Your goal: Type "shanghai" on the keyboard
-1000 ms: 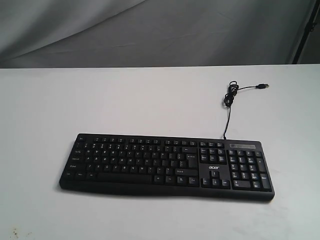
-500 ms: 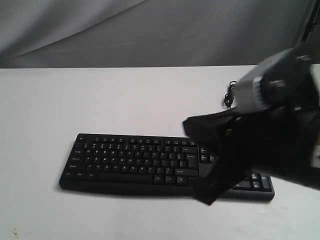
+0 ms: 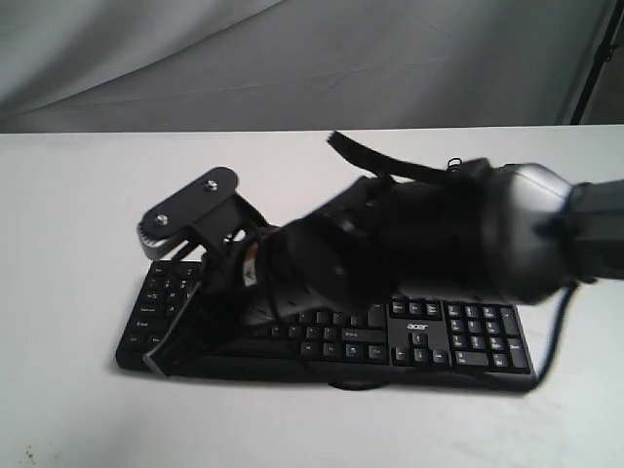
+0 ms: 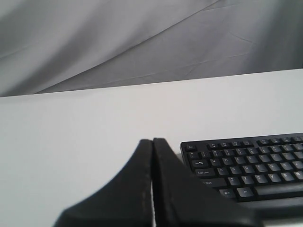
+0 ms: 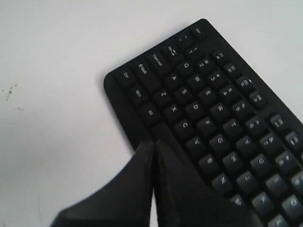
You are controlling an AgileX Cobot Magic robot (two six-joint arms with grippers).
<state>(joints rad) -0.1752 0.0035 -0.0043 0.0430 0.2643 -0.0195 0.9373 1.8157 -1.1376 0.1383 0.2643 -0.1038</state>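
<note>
The black keyboard lies on the white table, and my right arm hides its middle. That arm reaches in from the right and across it. My right gripper is low over the keyboard's left front part. In the right wrist view the right gripper is shut and empty, its tip above the keyboard's front edge near the bottom row of keys. My left gripper is also shut and empty, off the left end of the keyboard and above the table. It does not show in the exterior view.
A grey cloth backdrop hangs behind the table. A black stand rises at the back right. A small loop of the keyboard's cable shows above my right arm.
My right arm has come in from the right and swept leftward across the keyboard, now covering its middle with the gripper over the left front part. The keyboard has not moved.
</note>
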